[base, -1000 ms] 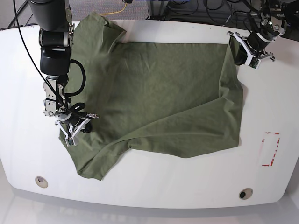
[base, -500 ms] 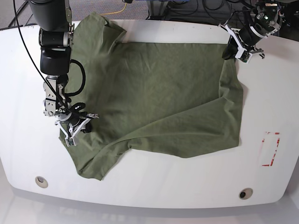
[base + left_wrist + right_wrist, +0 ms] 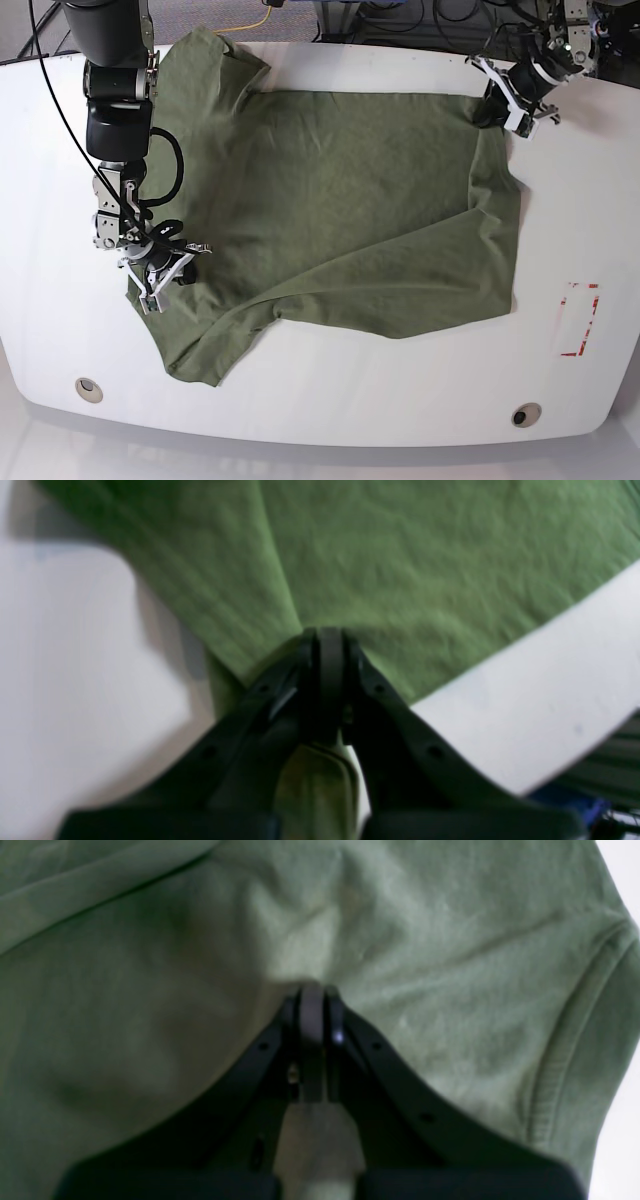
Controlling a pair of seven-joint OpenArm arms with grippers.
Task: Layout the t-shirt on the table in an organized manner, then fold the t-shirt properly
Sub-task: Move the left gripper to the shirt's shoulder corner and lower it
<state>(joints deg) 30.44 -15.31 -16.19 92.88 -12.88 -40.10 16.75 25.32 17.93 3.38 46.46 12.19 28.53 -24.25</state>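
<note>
Glossy white tabletop spreads out, with two round grommet holes on its near side and a red dashed rectangle on the right, beyond the nearer-right hole. On it lies the olive-green t-shirt, wide and partly rumpled. Nearest to me, a narrow end of the shirt points toward the left grommet hole. Farther back from that end, the right gripper is closed, its tips down at the shirt's cloth; whether any is pinched, I can't tell. Along the shirt's right side runs a raised fold. At the shirt's far right corner, the left gripper is closed too, tips against the cloth, though I can't tell if it grasps any. The shirt's far left part is bunched beside the right arm.
</note>
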